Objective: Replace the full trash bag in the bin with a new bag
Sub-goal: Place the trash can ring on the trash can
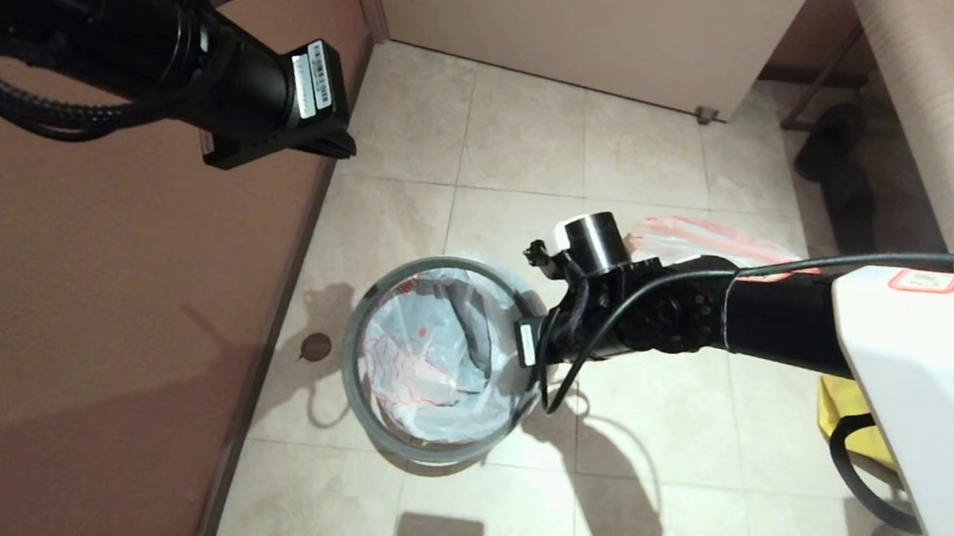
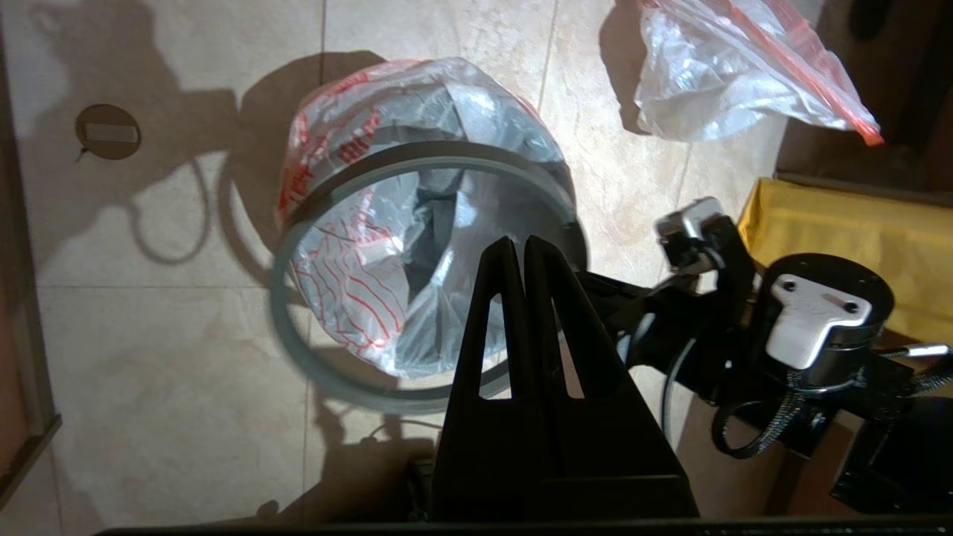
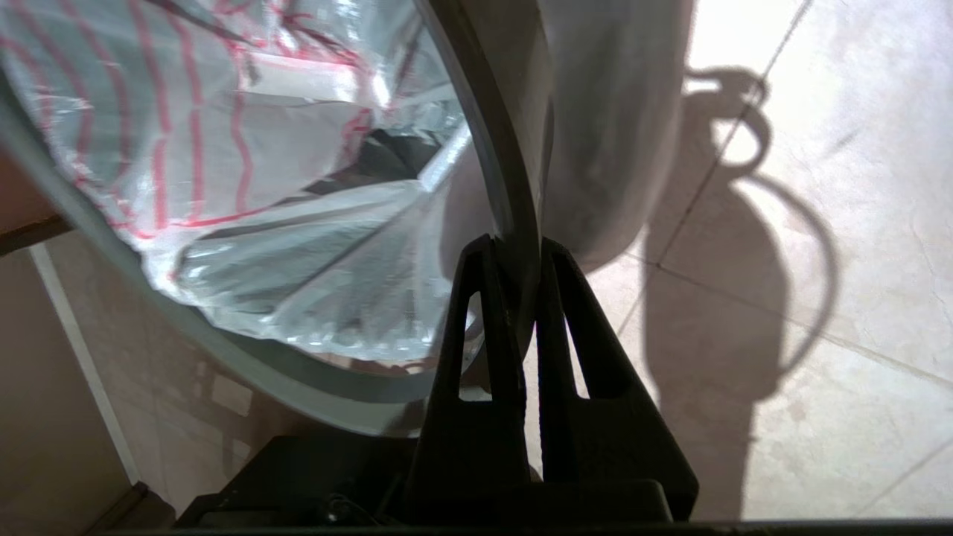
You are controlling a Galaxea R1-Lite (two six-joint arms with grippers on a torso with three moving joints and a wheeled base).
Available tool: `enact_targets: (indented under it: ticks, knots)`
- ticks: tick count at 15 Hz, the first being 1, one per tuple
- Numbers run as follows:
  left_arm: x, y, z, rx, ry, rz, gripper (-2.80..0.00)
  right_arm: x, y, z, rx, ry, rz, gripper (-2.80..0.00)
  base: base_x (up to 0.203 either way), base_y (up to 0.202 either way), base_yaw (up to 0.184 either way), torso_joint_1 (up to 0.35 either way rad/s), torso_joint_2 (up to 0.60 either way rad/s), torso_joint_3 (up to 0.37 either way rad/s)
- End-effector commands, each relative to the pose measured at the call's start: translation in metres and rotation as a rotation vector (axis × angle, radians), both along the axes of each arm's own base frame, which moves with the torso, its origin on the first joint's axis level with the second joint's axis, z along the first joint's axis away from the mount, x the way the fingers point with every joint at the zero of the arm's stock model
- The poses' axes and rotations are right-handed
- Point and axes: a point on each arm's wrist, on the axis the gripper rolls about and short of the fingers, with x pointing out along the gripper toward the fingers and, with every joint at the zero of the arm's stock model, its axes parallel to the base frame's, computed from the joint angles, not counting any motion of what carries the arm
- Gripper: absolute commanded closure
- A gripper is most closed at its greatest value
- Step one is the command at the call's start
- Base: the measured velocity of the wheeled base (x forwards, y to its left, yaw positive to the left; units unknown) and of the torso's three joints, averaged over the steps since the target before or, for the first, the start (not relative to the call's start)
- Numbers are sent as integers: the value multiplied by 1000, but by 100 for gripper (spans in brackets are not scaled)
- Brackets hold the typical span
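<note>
**Desk:** Which step is this?

**Photographer:** The ring-fitting stage, by my reading. The new bag (image 1: 419, 370), printed with red line drawings, already lines the bin (image 1: 436, 359) on the tiled floor (image 1: 639, 506). The right gripper (image 3: 514, 249) pinches the grey rim ring (image 3: 514, 193) at the bin's right side, jaws clamped on the band. The ring looks tilted over the mouth, not seated.

**Desk:** And the other bag?

**Photographer:** A crumpled, mostly empty clear plastic bag (image 2: 733, 78) lies on the floor beyond the bin, well apart, near the yellow bag (image 2: 841, 238).

**Desk:** The other arm?

**Photographer:** The left gripper (image 2: 523, 246) hangs above the bin, jaws pressed together, holding nothing.

**Desk:** Next move?

**Photographer:** Likely lowering the ring level onto the bin's edge, trapping the film evenly without dragging it inside.
</note>
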Motion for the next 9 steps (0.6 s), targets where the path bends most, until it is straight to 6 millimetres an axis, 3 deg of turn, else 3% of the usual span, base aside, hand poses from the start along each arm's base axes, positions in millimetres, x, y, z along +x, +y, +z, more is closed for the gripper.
enact_targets:
  ticks: [1, 3, 5, 9]
  knots:
    - [7, 5, -6, 6, 24, 26, 0, 2, -5, -5, -16, 17, -14, 0, 0, 0, 0, 0, 0, 0]
    - [-8, 8, 5, -9, -10, 12, 0, 13, -8, -13, -20, 4, -38, 0, 0, 0, 0, 0, 0, 0]
    - [-8, 8, 5, -10, -11, 11, 0, 20, -8, -25, -22, 4, -50, 0, 0, 0, 0, 0, 0, 0]
    - [-10, 9, 6, -11, -12, 9, 0, 36, -15, -26, 12, -76, -74, 0, 0, 0, 0, 0, 0, 0]
